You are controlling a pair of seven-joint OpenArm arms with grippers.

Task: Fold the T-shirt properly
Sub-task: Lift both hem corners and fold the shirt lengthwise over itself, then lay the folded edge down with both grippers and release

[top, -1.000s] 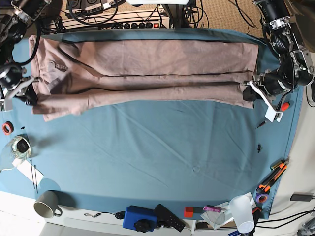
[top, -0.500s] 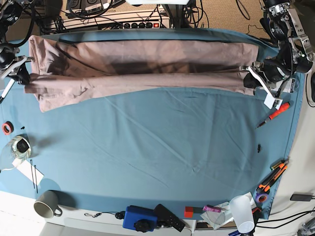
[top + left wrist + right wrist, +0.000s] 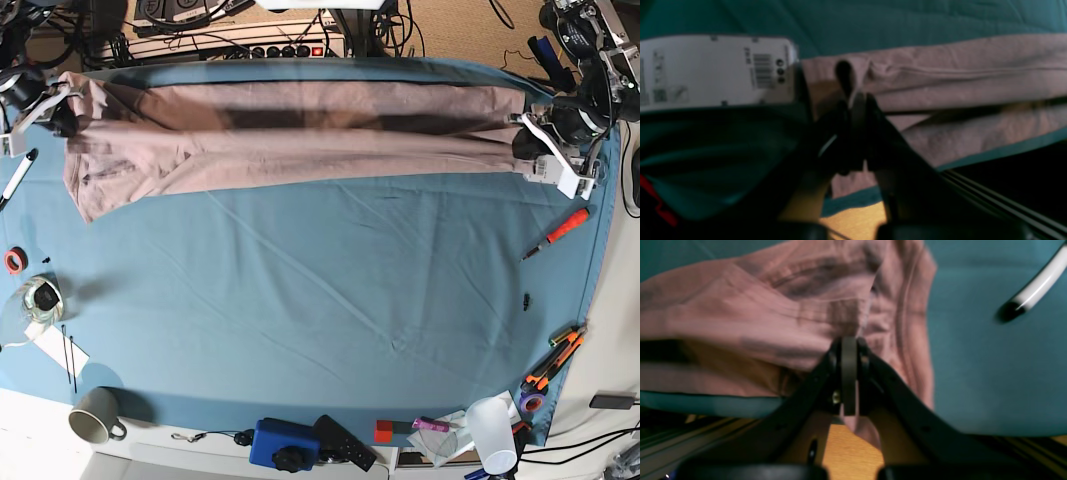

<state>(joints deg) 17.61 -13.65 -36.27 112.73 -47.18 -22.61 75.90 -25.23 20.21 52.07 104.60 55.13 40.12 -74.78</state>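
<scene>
The dusty-pink T-shirt [image 3: 300,135] is stretched in a long band along the far edge of the table, with one sleeve drooping at the left end. My left gripper [image 3: 522,138] is at the band's right end, shut on the fabric edge. The left wrist view shows this gripper [image 3: 855,100] pinching a small fold of the T-shirt [image 3: 957,86]. My right gripper [image 3: 62,105] is shut on the left end. In the right wrist view the right gripper [image 3: 849,341] has its pads together with the bunched T-shirt [image 3: 756,316] caught between them.
A blue table cloth [image 3: 320,300] covers the table. A red screwdriver [image 3: 558,232] lies near the right edge and a marker pen [image 3: 15,180] at the left. A grey mug [image 3: 95,415], blue box [image 3: 283,443] and clear cup [image 3: 492,430] line the front. Cables and a power strip [image 3: 280,45] run behind.
Both grippers have moved toward the far edge, carrying the shirt's ends with them. The shirt now lies higher and narrower, and the red screwdriver is uncovered.
</scene>
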